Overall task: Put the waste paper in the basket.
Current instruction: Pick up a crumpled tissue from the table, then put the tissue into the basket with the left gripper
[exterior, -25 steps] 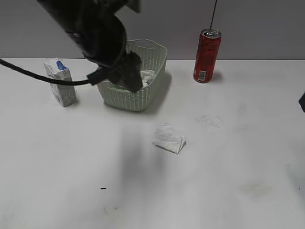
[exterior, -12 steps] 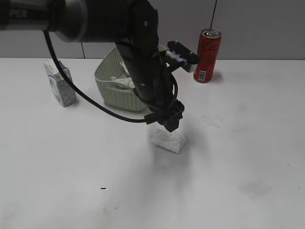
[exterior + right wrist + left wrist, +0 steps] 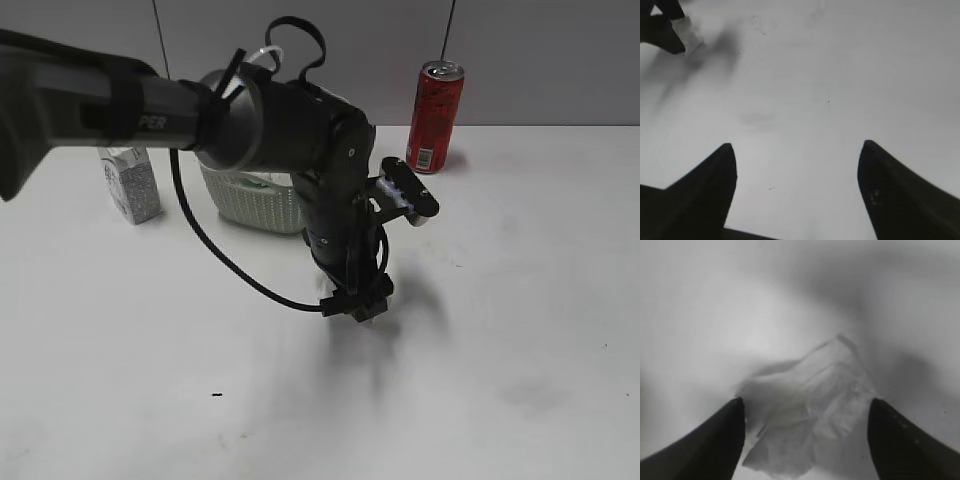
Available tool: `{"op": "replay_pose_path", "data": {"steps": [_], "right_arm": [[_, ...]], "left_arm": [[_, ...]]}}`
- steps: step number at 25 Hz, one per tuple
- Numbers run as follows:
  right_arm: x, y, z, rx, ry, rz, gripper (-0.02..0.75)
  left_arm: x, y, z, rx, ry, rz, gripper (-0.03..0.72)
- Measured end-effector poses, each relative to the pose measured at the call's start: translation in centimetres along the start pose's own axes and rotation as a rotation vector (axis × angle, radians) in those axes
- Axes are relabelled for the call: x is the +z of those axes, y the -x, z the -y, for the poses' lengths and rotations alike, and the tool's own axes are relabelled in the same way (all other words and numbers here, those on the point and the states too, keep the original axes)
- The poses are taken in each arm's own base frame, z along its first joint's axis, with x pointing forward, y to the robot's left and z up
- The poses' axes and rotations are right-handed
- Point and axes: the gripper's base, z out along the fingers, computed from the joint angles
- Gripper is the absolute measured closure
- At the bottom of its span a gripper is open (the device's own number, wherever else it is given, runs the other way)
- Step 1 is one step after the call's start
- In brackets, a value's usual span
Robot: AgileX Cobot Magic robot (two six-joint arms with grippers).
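A big white table (image 3: pixel 520 330) fills most of the room here. It has a few small dark marks and faint smudges on it. Behind it stands a plain gray wall (image 3: pixel 560 50) with thin dark lines running up it. Soft shadows lie on the tabletop.

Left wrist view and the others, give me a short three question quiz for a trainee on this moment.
1. True or false: the left gripper is open around the crumpled white waste paper.
2. What stands right of the pale green plastic basket: A red can, B mug?
3. Fill in: the right gripper is open over the bare white ___.

Key: 1 true; 2 A; 3 table.
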Motion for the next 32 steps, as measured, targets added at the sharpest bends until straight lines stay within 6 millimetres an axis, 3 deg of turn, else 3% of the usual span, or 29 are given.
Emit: {"op": "replay_pose_path", "data": {"steps": [4, 6, 8, 11, 13, 15, 19, 22, 24, 27, 32], "right_arm": [[-1.1, -0.5, -0.2, -0.009, -0.011, 0.087, 0.166], [-1.5, -0.7, -0.2, -0.011, -0.015, 0.116, 0.166], [-1.8, -0.9, -0.3, -0.013, -0.018, 0.139, 0.166], [-2.0, -1.0, -0.3, -0.016, -0.02, 0.154, 0.166], [-2.0, -1.0, -0.3, -0.016, -0.02, 0.154, 0.166], [-2.0, -1.0, -0.3, -0.016, -0.02, 0.154, 0.166], [-2.0, -1.0, -0.3, -0.015, -0.02, 0.154, 0.167], [-2.0, -1.0, -0.3, -0.015, -0.02, 0.154, 0.167], [-2.0, -1.0, -0.3, -0.015, -0.02, 0.153, 0.167], [-2.0, -1.0, -0.3, -0.015, -0.02, 0.153, 0.167], [-2.0, -1.0, -0.3, -0.013, -0.02, 0.154, 0.167]], "left_arm": [[0.8, 0.0, -0.1, -0.015, -0.001, -0.001, 0.136], [0.9, 0.1, -0.1, -0.024, -0.002, 0.003, 0.191], [0.9, 0.1, -0.1, -0.031, -0.008, 0.0, 0.312], [0.7, -0.1, 0.1, -0.03, -0.019, -0.023, 0.571], [-0.2, -0.1, 0.2, -0.022, -0.016, -0.029, 0.66], [-2.2, 0.3, 0.2, -0.015, -0.002, 0.004, 0.684], [-9.0, 1.4, -0.1, 0.014, 0.088, 0.154, 0.69], [-13.6, 1.6, -1.8, 0.02, 0.21, 0.302, 0.69], [-15.4, 1.3, -4.0, 0.001, 0.298, 0.39, 0.69], [-15.7, 0.4, -7.8, -0.059, 0.386, 0.467, 0.69], [-12.9, -1.3, -12.8, -0.15, 0.456, 0.506, 0.688]]}}
